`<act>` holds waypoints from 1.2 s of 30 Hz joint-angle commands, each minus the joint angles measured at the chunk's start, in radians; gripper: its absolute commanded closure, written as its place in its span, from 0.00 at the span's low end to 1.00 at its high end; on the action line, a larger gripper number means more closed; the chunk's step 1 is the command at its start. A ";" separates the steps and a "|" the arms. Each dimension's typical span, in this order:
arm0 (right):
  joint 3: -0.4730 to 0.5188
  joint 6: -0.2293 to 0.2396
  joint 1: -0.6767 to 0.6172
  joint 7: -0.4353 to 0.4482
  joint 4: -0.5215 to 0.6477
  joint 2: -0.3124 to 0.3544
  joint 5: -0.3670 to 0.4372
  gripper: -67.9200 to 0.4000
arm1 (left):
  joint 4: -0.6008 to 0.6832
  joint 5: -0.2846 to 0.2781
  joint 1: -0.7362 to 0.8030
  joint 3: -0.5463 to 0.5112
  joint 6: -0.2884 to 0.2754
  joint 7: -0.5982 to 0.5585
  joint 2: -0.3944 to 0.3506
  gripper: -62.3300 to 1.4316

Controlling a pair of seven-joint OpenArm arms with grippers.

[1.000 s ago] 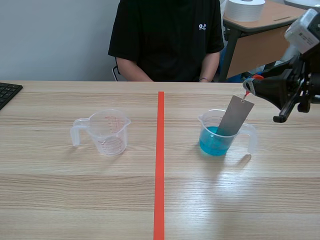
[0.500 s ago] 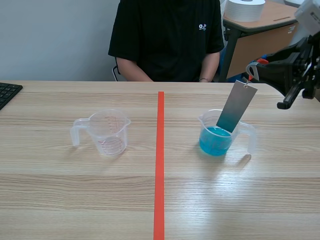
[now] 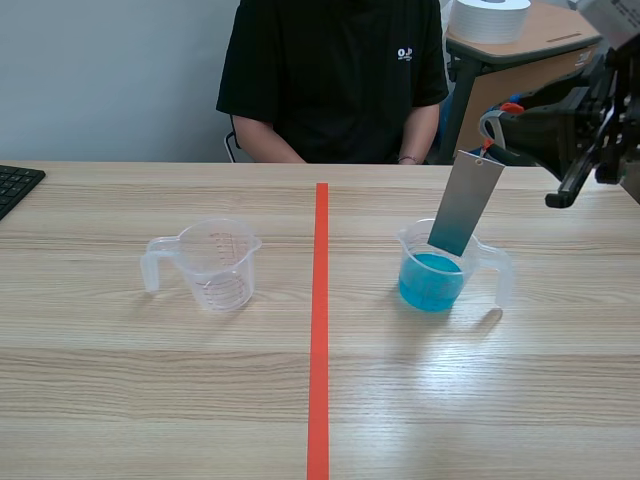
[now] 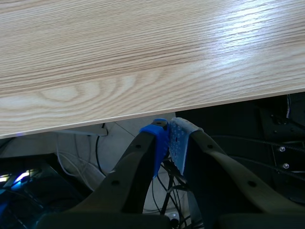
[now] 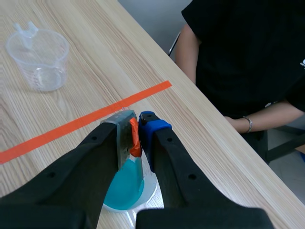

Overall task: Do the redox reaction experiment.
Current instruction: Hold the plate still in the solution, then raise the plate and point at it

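A grey metal strip (image 3: pixel 466 203) hangs tilted from a red tag (image 3: pixel 489 140), and my right gripper (image 3: pixel 497 128) is shut on that tag. The strip's lower end sits within the mouth of a clear cup of blue liquid (image 3: pixel 435 270), right of the tape line. In the right wrist view the red tag (image 5: pixel 135 141) is pinched in my right gripper (image 5: pixel 136 129), with the blue liquid (image 5: pixel 126 187) below. An empty clear cup (image 3: pixel 215 262) stands on the left; it also shows as the empty cup (image 5: pixel 39 59) far ahead. My left gripper (image 4: pixel 167 137) is shut on nothing, below the table's edge.
A person in a black shirt (image 3: pixel 335 75) sits across the table, forearms near the far edge. A keyboard corner (image 3: pixel 15 185) lies at the far left. An orange tape line (image 3: pixel 320 320) divides the table. A side table with a white roll (image 3: pixel 490 18) stands behind, at the right.
My right gripper has risen and drawn back slightly, lifting the metal strip up out of the blue liquid. The left arm has not shown any movement.
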 commanded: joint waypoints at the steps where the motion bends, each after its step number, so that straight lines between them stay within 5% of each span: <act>1: 0.017 0.006 0.021 -0.007 0.028 0.014 0.026 0.97 | 0.007 -0.003 0.010 0.005 -0.003 -0.010 0.000 0.90; 27: 0.148 0.006 0.020 -0.364 0.208 0.053 0.389 0.97 | 0.007 -0.003 0.010 0.005 -0.003 -0.010 0.000 0.90; 36: 0.207 0.006 0.020 -0.428 0.242 0.053 0.473 0.97 | 0.007 -0.003 0.010 0.005 -0.003 -0.010 0.000 0.90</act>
